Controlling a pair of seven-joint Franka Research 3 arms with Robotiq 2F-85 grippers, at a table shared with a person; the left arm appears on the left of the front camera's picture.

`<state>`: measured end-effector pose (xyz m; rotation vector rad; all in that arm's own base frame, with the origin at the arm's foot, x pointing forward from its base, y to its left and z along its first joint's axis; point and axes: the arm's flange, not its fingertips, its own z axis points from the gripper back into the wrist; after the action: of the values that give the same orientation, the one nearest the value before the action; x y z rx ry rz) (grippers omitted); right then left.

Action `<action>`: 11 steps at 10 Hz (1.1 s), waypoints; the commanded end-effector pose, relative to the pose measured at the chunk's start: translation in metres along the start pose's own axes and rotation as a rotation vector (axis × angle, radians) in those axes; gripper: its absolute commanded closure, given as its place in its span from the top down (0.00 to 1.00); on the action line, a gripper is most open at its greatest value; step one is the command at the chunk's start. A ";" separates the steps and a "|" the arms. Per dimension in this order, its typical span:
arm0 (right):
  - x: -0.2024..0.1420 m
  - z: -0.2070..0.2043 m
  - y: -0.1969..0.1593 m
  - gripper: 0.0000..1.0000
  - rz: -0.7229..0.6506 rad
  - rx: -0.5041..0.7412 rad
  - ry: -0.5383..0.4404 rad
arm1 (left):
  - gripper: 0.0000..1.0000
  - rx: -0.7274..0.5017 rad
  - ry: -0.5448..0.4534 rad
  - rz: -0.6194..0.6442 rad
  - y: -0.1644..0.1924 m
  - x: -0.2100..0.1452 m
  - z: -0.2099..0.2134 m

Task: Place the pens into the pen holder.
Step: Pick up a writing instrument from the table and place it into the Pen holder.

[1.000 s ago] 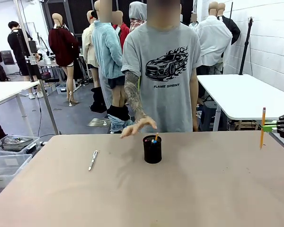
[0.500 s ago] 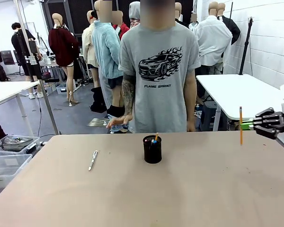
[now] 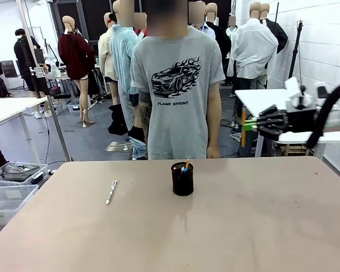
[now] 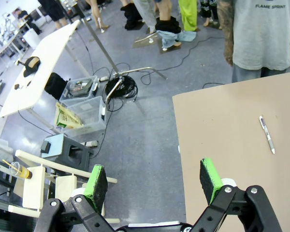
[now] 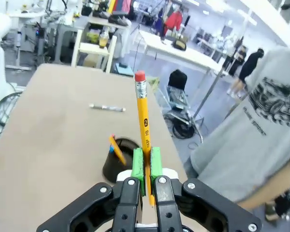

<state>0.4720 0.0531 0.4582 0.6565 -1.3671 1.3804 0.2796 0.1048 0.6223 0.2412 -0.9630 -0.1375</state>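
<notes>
A black mesh pen holder [image 3: 182, 179] stands at the table's middle, with an orange stick and a blue-tipped pen [image 3: 185, 166] poking out of it. A silvery-white pen [image 3: 111, 191] lies flat to its left. My right gripper [image 3: 248, 125] hangs high over the table's far right, shut on an orange-yellow pencil [image 5: 144, 121] whose pink end points away from the wrist. In the right wrist view the holder [image 5: 117, 166] sits below and just left of the pencil. My left gripper [image 4: 153, 179] is open over the floor beside the table, the silvery pen [image 4: 267, 134] far ahead.
A person in a grey T-shirt [image 3: 173, 85] stands at the table's far edge, arms down. The brown table [image 3: 243, 226] is bare on its right and near parts. Plastic bins [image 4: 82, 104] and cables lie on the floor to the left.
My right gripper has carried the pencil up and leftward from the right edge toward the holder. The person pulled a hand back from the holder and shifted left.
</notes>
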 end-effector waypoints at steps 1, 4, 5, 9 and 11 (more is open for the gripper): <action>-0.017 -0.061 -0.037 0.00 0.008 -0.009 0.034 | 1.00 0.003 -0.006 0.004 0.001 0.001 -0.001; -0.034 -0.129 -0.068 0.00 -0.029 0.162 -0.039 | 1.00 0.003 -0.006 0.004 0.001 0.001 -0.001; -0.041 -0.141 -0.072 0.00 -0.038 0.195 -0.053 | 1.00 0.003 -0.006 0.004 0.001 0.001 -0.001; -0.068 -0.189 -0.080 0.00 -0.108 0.345 -0.050 | 1.00 0.003 -0.006 0.004 0.001 0.001 -0.001; -0.078 -0.202 -0.085 0.00 -0.128 0.391 -0.044 | 1.00 0.003 -0.006 0.004 0.001 0.001 -0.001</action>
<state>0.6140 0.2004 0.3772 0.9869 -1.1220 1.5315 0.2797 0.1049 0.6222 0.2409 -0.9628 -0.1374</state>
